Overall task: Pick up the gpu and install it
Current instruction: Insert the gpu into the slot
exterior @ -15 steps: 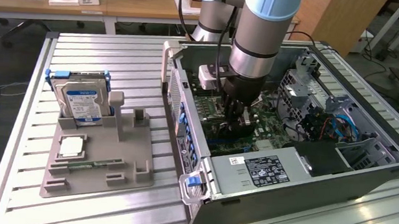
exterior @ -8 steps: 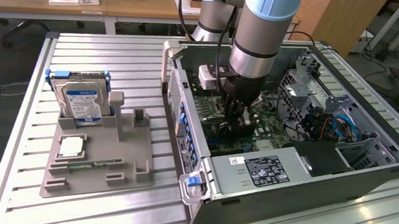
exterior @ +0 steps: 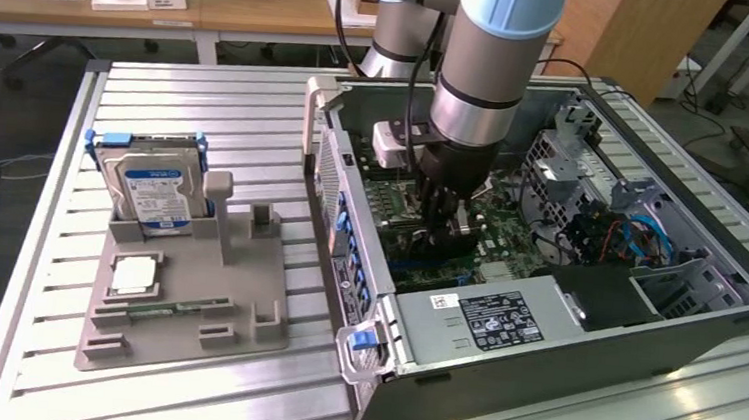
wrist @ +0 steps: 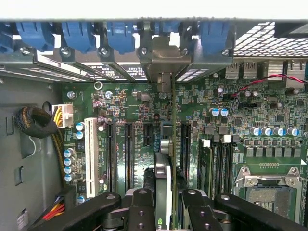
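The gpu (wrist: 162, 168) is seen edge-on as a thin card standing upright over the green motherboard (wrist: 144, 106). Its silver bracket end (wrist: 163, 60) reaches the case's rear slot openings. My gripper (wrist: 168, 207) is shut on the card, with one black finger (wrist: 140, 204) on each side of it. The card sits in line with the black expansion slots (wrist: 129, 154), and I cannot tell whether it is seated. In the exterior view my gripper (exterior: 451, 231) is lowered deep inside the open computer case (exterior: 500, 325).
Blue slot latches (wrist: 77, 36) line the case's rear wall. A white slot (wrist: 90, 149), memory slots (wrist: 216, 163) and the CPU socket (wrist: 267, 192) flank the card. Outside the case, a grey holder (exterior: 194, 296) carries a hard drive (exterior: 156, 188) and a small green memory stick (exterior: 166, 306).
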